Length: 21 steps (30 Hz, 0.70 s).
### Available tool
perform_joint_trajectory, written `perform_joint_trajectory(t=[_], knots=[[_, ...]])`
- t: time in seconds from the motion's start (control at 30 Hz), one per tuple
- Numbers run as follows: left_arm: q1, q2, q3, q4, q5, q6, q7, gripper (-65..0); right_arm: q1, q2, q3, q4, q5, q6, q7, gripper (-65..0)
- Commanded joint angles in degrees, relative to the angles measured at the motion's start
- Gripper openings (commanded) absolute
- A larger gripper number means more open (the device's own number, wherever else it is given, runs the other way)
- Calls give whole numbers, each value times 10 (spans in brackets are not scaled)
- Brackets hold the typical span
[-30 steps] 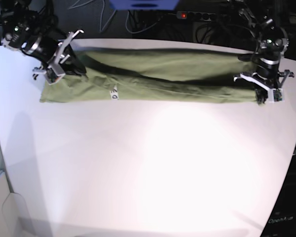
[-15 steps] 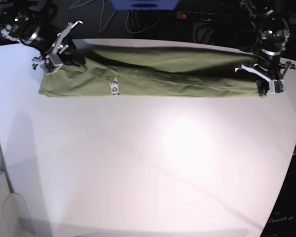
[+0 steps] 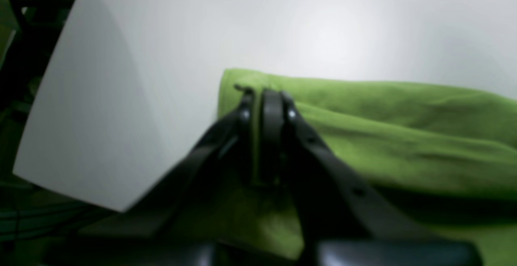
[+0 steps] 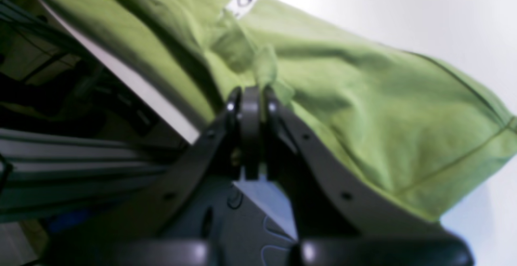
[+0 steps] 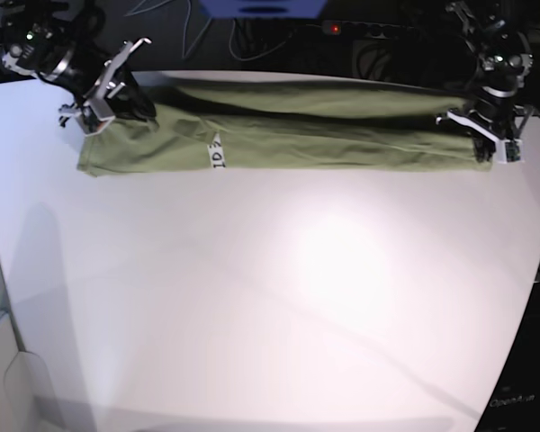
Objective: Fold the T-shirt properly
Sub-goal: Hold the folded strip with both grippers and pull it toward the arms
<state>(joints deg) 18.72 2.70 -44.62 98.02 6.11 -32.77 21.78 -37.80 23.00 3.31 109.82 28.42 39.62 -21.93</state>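
Blurred wrist views, central tabletop glare

From my base view the T-shirt [image 5: 297, 135] lies stretched in a long band across the far side of the table [image 5: 270, 306], with my right gripper [image 5: 97, 115] on its left end, my left gripper [image 5: 486, 148] on its right end, and the tag [image 5: 219, 158] left of middle.

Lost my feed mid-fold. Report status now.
Left gripper and right gripper: jaws shut on the T-shirt. Shirt stretched as a long band along the table's far edge. Nothing in the way.
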Motion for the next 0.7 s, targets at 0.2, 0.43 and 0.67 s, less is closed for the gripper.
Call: perform_joint_trajectory(t=[0.2,0.43,0.67], knots=[[-2,-1,-6,15,-8,-72,-16,-382,0,7,3,8,9,4,15,-644],[1,8,-28,14,-7,-72,-15,-250,8,7,3,8,9,4,13,-644],[3,2,-35,-23,-4,-72,-15,-250,8,7,3,8,9,4,13,-644]])
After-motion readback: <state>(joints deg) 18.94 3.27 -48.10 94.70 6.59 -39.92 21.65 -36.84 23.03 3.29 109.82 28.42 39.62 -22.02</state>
